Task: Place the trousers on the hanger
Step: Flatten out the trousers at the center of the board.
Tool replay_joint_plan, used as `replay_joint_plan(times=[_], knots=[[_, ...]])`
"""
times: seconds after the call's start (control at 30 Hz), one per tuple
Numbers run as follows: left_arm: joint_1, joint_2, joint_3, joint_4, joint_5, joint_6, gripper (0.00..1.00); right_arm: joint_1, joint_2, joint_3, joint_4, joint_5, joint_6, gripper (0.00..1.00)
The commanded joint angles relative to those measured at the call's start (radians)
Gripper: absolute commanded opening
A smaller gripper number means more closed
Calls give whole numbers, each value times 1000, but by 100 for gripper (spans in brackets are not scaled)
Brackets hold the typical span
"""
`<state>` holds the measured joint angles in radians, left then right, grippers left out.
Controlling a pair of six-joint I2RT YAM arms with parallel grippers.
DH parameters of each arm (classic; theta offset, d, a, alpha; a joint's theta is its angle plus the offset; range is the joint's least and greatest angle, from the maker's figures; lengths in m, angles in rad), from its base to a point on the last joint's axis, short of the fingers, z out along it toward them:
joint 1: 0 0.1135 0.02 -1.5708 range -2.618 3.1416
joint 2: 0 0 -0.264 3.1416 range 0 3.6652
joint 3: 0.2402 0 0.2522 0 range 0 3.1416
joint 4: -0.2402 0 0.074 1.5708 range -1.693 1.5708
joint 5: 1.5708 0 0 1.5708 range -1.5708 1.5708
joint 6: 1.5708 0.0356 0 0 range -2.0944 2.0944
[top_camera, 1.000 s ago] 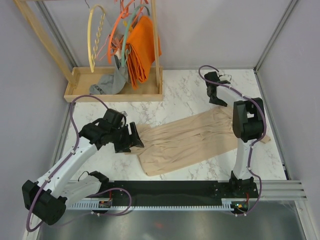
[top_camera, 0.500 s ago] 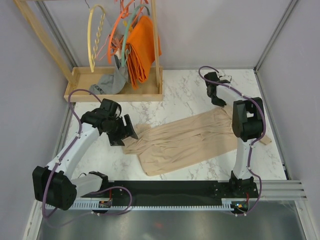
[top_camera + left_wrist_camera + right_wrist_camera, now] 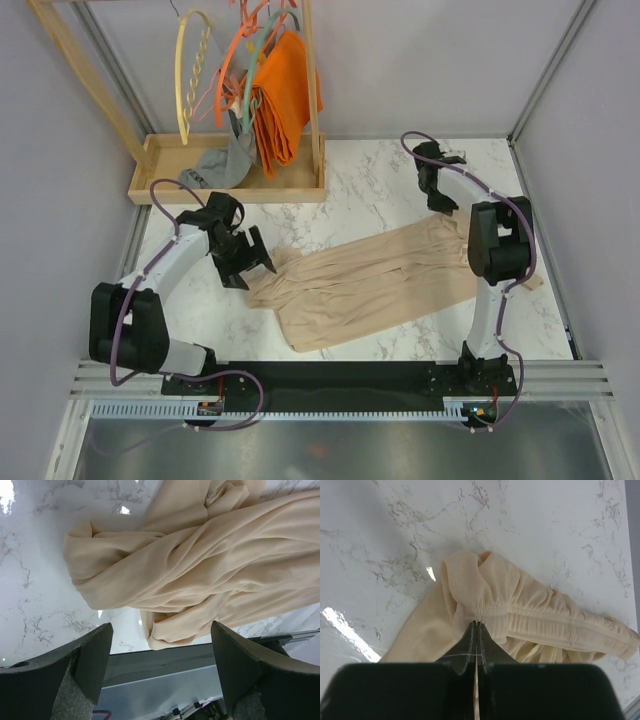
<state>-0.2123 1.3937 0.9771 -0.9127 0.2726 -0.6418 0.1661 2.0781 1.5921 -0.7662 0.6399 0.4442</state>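
left pincer [image 3: 161,629] spread over trousers [image 3: 200,565] bunched end | right pincer [image 3: 476,626] pressed together, seemingly pinching waistband

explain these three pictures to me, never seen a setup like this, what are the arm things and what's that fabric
These are two robot arms bolted at the near edge of a marble table, each ending in a two-finger gripper. The wide picture looks down from above and behind them; the other two come from cameras on each wrist, showing that arm's own fingers. Spread on the table lie beige trousers. The right gripper is shut, pinching their gathered waistband. The left gripper is open by the leg ends, holding nothing. At the back left stands a wooden rack with a cream hanger, an orange cloth and a grey garment.
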Motion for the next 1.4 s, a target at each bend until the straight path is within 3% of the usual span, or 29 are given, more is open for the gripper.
replay_joint_plan(times=[0.0, 0.3, 0.47, 0.6, 0.83, 0.97, 1.0, 1.03, 1.07, 1.1, 1.13, 1.3, 1.37], knots=[[27, 40, 12, 69, 23, 4, 86, -2, -122, 29, -65, 9, -10, 0], [39, 128, 92, 103, 37, 88, 83, -8, -275, -44, -123, 53, -28, 0], [37, 41, 6, 95, -62, 76, 89, -8, -294, -34, -130, 21, -36, 0], [39, 39, -73, 136, -41, 53, 96, -17, -286, -26, -130, 12, -45, 0], [37, 137, -133, 216, 17, 44, 89, -19, -296, -14, -130, -16, -45, 0], [39, 150, -156, 238, 43, 47, 61, -20, -294, 11, -136, -37, -44, 0], [37, 140, -156, 238, 42, 48, 42, -19, -294, 14, -137, -45, -41, 0], [39, 111, -156, 235, 34, 48, 32, -19, -294, 14, -140, -48, -39, 0], [39, 93, -153, 232, 31, 51, 16, -19, -302, 14, -142, -51, -39, 0], [39, 74, -144, 221, 22, 51, 7, -19, -305, 11, -143, -54, -38, 0], [39, 29, -137, 195, 1, 51, 2, -17, -311, 9, -148, -60, -36, 0], [40, -151, -36, 48, -128, 50, 2, 3, -383, -26, -157, -104, -30, 0], [39, -246, 4, -15, -243, 33, 2, 27, -423, -38, -174, -126, -19, 0]])
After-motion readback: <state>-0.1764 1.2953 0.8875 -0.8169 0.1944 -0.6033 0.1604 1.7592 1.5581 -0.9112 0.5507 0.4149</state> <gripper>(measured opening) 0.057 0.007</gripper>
